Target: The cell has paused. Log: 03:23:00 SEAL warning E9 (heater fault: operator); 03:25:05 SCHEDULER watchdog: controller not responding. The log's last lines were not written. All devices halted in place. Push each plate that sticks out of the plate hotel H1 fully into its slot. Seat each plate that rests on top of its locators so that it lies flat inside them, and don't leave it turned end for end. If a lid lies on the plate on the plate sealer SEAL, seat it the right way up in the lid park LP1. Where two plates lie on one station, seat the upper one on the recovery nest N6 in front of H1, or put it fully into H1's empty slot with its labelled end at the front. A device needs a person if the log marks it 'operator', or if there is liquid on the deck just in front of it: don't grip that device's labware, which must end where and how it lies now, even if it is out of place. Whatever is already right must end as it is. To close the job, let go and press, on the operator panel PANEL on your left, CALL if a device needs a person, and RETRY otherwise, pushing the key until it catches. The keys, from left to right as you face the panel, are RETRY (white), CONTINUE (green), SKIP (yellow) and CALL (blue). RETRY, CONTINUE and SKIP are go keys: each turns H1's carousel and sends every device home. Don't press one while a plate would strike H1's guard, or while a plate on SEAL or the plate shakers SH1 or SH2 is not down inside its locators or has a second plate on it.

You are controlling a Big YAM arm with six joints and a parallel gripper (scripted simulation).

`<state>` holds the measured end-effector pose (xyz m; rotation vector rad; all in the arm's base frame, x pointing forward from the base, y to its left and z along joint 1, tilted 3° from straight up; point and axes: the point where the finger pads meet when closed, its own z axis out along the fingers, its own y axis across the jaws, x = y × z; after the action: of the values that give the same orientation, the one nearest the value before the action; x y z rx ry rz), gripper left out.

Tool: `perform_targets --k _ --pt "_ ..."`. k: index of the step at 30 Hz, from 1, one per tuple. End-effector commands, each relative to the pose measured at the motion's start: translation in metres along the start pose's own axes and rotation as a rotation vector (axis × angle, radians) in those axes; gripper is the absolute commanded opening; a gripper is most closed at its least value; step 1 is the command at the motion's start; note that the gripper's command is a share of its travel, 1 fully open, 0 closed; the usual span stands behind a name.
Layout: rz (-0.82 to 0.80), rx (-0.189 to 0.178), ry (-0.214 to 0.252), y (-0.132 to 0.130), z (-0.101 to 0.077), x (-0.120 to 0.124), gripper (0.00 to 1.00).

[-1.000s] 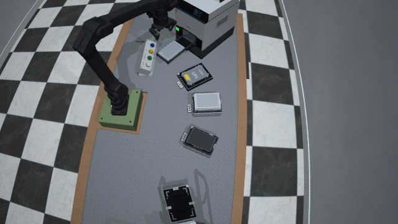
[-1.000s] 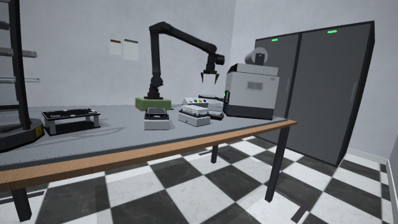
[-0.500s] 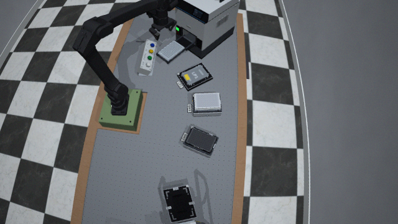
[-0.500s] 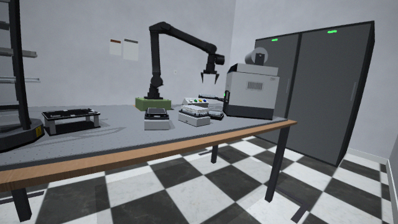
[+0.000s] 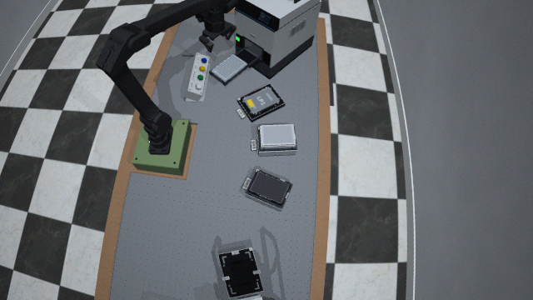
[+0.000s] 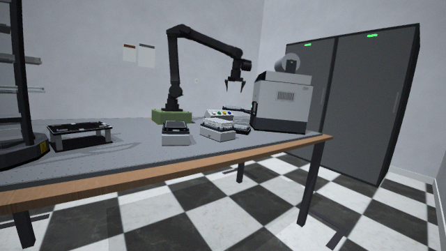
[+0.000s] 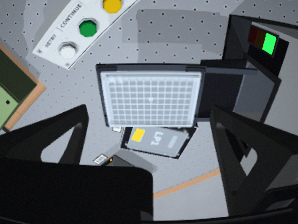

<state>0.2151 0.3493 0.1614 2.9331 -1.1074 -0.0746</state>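
Note:
My gripper (image 5: 216, 37) is open and empty. It hangs high over the back of the table, between the operator panel (image 5: 196, 77) and the sealer (image 5: 276, 32). In the wrist view a white well plate (image 7: 152, 98) lies straight below my gripper (image 7: 149, 111) on the sealer's dark tray; it also shows in the overhead view (image 5: 228, 67). The lid park (image 5: 261, 102) shows a grey face with a yellow mark.
A shaker with a white plate (image 5: 276, 137) and a shaker with a dark plate (image 5: 268, 187) stand along the table's middle. The black recovery nest (image 5: 241, 272) is near the front. The plate hotel (image 6: 17, 104) stands at the far left. The green arm base (image 5: 162, 147) stands beside the panel.

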Motion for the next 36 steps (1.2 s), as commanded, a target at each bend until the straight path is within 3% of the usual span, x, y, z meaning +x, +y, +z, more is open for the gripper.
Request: perform_targets --k 1,8,22,25,26,36 --pt "-0.011 0.072 -0.013 -0.017 -0.043 -0.003 1.0" --pt "-0.005 0.064 -0.012 -0.017 -0.054 0.0 1.0" --pt "-0.004 0.071 -0.012 -0.013 -0.094 0.001 1.0" --pt "-0.004 0.068 -0.012 -0.014 -0.095 0.001 1.0" --pt "-0.002 0.052 -0.01 -0.016 -0.092 0.001 1.0" --pt "-0.004 0.069 -0.012 -0.011 -0.125 0.002 1.0"
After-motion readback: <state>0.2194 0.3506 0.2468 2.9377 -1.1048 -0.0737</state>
